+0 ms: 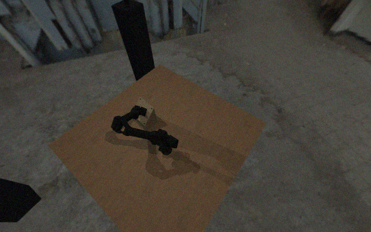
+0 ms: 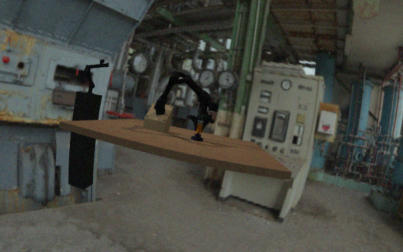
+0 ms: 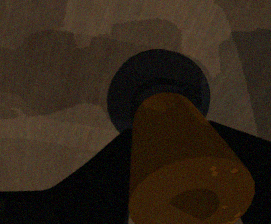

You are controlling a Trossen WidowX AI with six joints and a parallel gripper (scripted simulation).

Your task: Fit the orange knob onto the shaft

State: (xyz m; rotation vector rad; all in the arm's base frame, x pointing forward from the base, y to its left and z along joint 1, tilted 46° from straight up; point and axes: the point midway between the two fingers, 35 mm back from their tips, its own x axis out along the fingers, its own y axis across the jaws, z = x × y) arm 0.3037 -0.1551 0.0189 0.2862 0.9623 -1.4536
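Observation:
The orange knob (image 2: 199, 127) (image 3: 178, 140) is upright between the fingers, its wide top towards the wrist camera. My gripper (image 2: 200, 123) (image 3: 167, 132) is shut on it, directly above the dark round pedestal (image 2: 197, 138) (image 3: 131, 75). In the exterior view the knob's lower end is at the pedestal's raised middle; any small gap is too small to tell. The dark shaft does not show, and neither does the fit of its flat side. In the top view the arm hides the knob and the pedestal.
The arm's tan mounting block (image 1: 145, 107) (image 2: 157, 125) stands on the wooden table top (image 1: 205, 106) (image 2: 236, 154). A black post (image 1: 134, 38) (image 2: 82, 147) stands beyond the table's edge; in the exterior view a thin dark jointed stand (image 2: 91, 78) rises from it.

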